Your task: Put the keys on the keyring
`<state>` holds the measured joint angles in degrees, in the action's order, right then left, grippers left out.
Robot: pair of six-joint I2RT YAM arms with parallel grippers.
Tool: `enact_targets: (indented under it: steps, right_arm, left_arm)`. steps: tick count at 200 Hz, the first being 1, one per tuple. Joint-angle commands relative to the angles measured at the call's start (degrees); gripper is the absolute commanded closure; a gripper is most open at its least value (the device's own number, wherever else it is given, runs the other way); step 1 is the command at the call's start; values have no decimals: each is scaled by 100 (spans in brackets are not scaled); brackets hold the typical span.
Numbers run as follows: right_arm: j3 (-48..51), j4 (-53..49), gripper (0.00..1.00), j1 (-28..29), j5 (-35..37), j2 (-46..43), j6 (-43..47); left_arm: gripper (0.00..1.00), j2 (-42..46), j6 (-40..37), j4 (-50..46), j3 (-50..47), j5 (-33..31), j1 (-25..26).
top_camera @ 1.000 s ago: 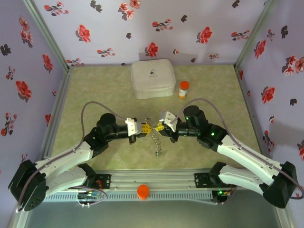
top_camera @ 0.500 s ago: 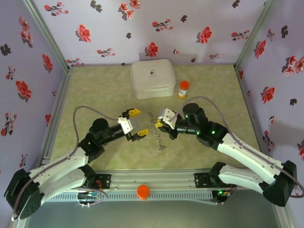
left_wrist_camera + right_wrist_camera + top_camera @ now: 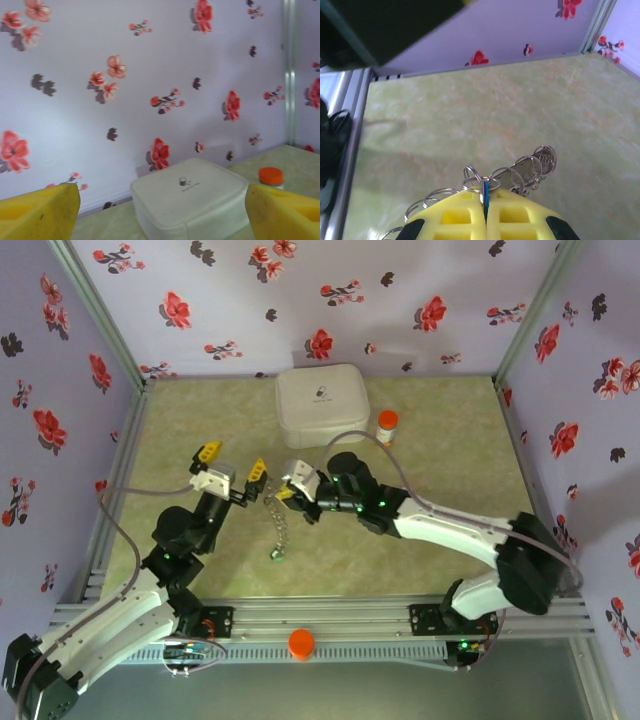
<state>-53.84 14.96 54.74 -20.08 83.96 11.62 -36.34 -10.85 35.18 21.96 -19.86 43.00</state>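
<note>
Right tool [image 3: 285, 496] pinches the keyring [image 3: 527, 167] at a blue key [image 3: 485, 195], so the chain dangles toward 6 o'clock over the desk [image 3: 440, 450], probably to steady it for threading. Left tool [image 3: 232, 460], at its 9 o'clock, gapes wide, empty.

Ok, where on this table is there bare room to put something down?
Far right: bare table between the pill bottle and the right wall. Far left: a bare stretch between the white case and the left wall. Crowded: the middle in front of the case, where the open left gripper, the right gripper and the keyring trailing from it meet.
</note>
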Motion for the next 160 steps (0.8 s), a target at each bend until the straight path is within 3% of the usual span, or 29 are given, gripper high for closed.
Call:
enact_targets:
  steps: [1,31,86,160]
  right_arm:
    - [-275,1336,100,44,56,503,-469]
    - [-70,1199,100,-5,561,929,-72]
    - [97,-1109,100,-287,1294,925,1334]
    - [205,-3090,96,-529,2297,860,2548]
  left_arm:
    - [14,114,101,328,133,-590,-46]
    - [13,114,-22,10,230,-886,-78]
    - [13,-144,270,-637,140,-1442,-338]
    - [13,-651,949,-1612,101,-1879,-1234]
